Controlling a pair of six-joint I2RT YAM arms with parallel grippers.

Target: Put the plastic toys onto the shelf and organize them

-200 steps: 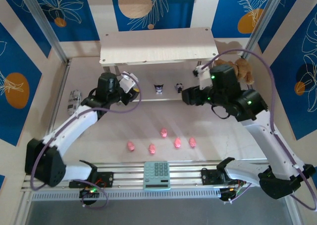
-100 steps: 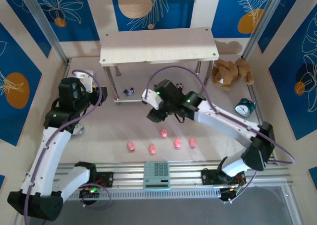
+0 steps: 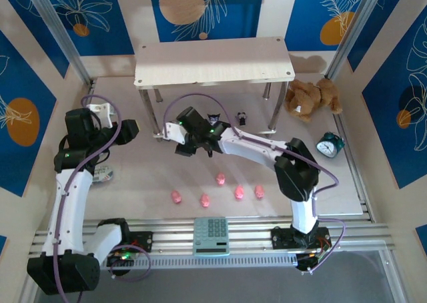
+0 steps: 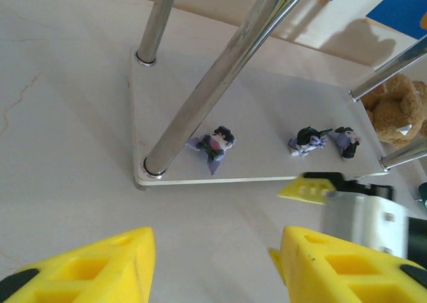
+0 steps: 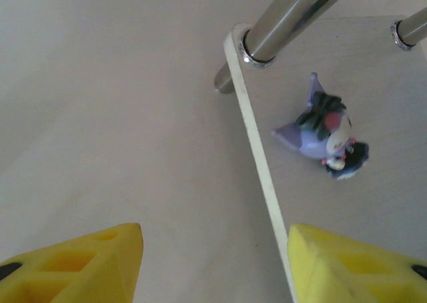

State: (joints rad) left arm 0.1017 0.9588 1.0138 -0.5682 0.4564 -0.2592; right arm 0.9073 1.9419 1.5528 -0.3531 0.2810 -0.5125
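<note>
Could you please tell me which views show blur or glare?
Left wrist view: the right gripper is smeared, the dark figurines stay crisp, and bright streaks run along the chrome shelf leg. Right wrist view: its yellow fingers look soft. Top external view: evenly lit, sharp.

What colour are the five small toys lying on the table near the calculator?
Pink. The toys show best in the top external view.

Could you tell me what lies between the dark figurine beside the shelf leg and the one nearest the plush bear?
A third dark figurine, seen in the left wrist view.
</note>
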